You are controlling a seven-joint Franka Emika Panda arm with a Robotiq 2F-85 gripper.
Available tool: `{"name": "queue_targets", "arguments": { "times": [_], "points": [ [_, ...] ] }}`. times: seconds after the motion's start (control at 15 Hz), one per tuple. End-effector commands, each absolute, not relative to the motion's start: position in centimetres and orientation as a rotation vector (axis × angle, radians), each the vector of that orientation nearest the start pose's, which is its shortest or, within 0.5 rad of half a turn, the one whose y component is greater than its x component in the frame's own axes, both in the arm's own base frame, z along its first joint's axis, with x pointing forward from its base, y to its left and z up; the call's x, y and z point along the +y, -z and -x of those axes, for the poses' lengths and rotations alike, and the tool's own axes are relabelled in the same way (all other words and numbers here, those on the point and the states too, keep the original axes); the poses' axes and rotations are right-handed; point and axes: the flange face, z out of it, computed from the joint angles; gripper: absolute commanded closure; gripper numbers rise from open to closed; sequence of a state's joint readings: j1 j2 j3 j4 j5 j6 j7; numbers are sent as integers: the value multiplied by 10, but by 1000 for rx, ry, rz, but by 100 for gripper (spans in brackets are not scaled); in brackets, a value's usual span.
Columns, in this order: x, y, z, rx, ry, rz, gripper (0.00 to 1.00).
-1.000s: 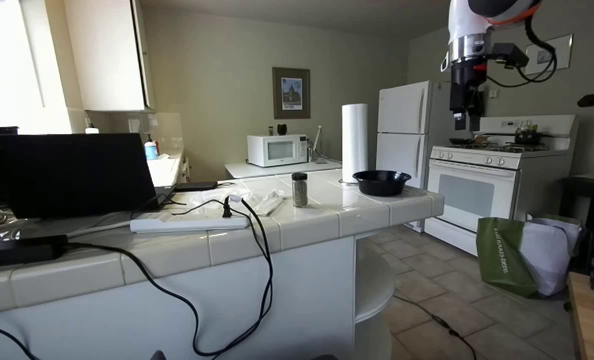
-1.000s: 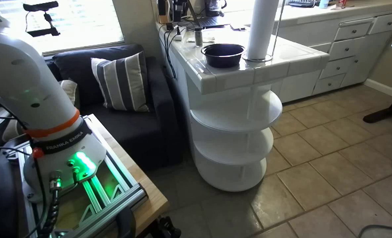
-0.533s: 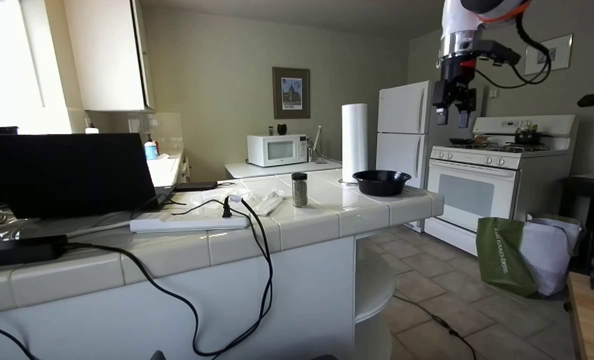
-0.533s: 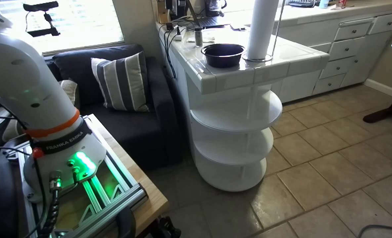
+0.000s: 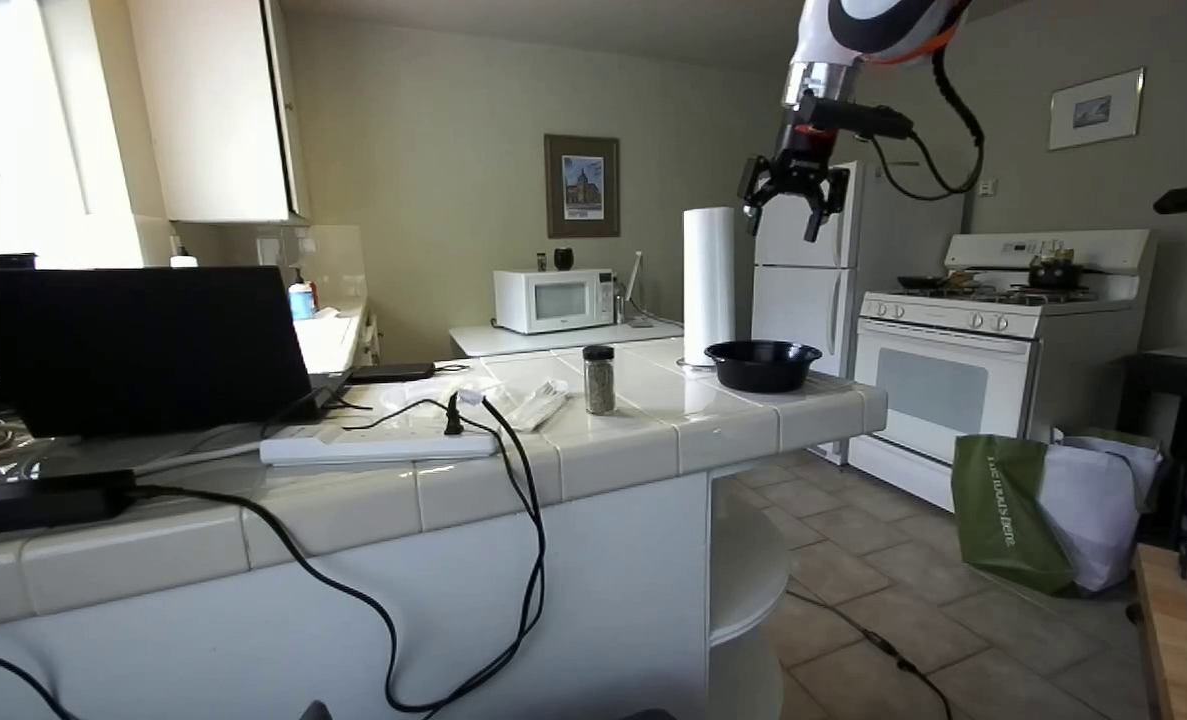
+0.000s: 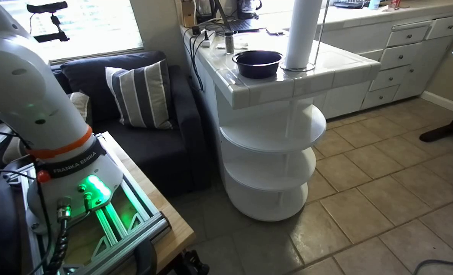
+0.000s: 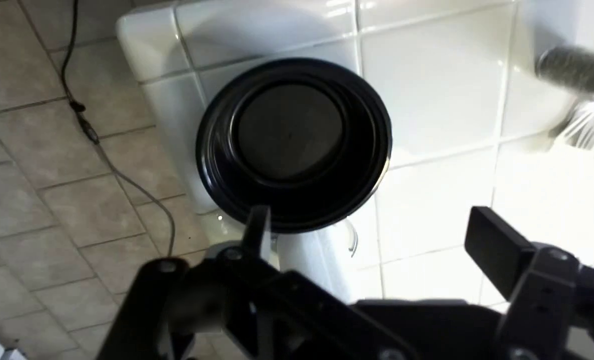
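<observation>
Hanging spread, empty fingers [image 7: 499, 252], black bowl [image 5: 764, 368] below, inner base [image 7: 290, 131] in wrist view only

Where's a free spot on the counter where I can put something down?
There's bare tile between the jar and the bowl. Another bare patch lies beside the roll, on the side away from the bowl. It's crowded between the laptop and the jar: the power strip, cords and clear plastic are there. The open gripper hangs above.
</observation>
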State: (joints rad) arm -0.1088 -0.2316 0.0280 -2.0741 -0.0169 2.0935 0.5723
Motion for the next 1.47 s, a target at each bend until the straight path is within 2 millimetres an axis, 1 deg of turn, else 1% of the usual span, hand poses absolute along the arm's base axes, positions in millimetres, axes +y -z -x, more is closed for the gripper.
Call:
{"name": "queue_targets", "arguments": {
  "times": [0.0, 0.27, 0.4, 0.6, 0.87, 1.07, 1.4],
  "points": [
    [-41, -557, -553, 1250, 485, 2878, 0],
    [-35, -556, -587, 1546, 612, 2799, 0],
    [-36, -556, -601, 1689, 692, 2732, 0],
    [-41, -553, -617, 1896, 803, 2624, 0],
    [-50, -548, -628, 2156, 912, 2484, 0],
    [-48, -547, -635, 2237, 955, 2446, 0],
    [-38, -545, -639, 2281, 960, 2481, 0]
  ]
}}
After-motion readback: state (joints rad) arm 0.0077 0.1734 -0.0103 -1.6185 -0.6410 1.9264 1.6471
